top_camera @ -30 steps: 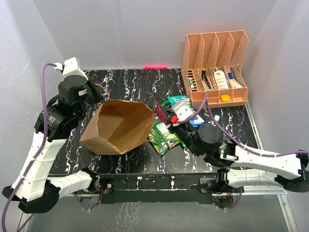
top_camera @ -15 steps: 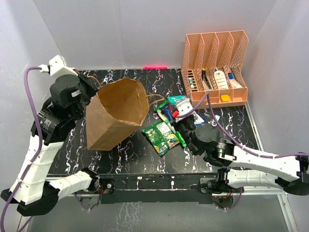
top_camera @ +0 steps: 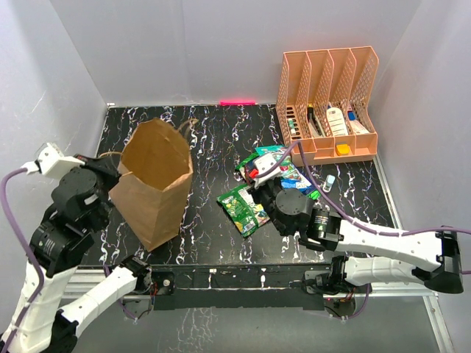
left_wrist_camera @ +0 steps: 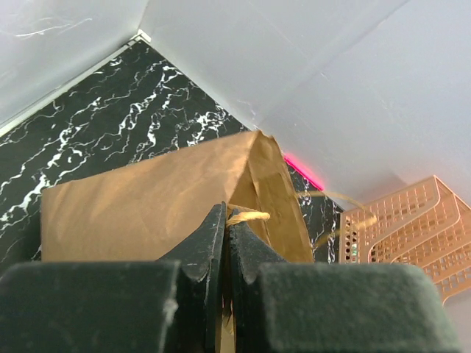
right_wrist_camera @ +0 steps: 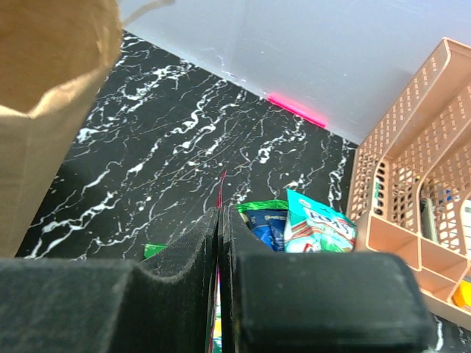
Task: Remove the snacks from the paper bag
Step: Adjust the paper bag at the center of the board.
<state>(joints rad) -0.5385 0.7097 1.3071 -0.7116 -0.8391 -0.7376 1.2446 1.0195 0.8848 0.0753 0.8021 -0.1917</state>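
The brown paper bag (top_camera: 153,180) stands at the table's left, mouth up; it also shows in the left wrist view (left_wrist_camera: 147,206). My left gripper (left_wrist_camera: 227,217) is shut on the bag's twisted paper handle (left_wrist_camera: 249,216). The snacks lie in a pile right of the bag: a large green packet (top_camera: 243,208), a dark blue packet (right_wrist_camera: 266,224), a teal-green packet (right_wrist_camera: 318,224). My right gripper (right_wrist_camera: 221,217) is shut on the thin red packet (right_wrist_camera: 221,193), seen edge-on between the fingers, high above the pile (top_camera: 254,173).
An orange slotted file rack (top_camera: 327,103) with small bottles and tubes stands at the back right. A pink strip (top_camera: 237,102) lies at the back wall. Grey walls close in the left, back and right sides.
The left gripper has swung the bag from hanging tilted to more upright and moved it left and nearer. The right gripper has moved slightly lower over the packets, holding the red packet.
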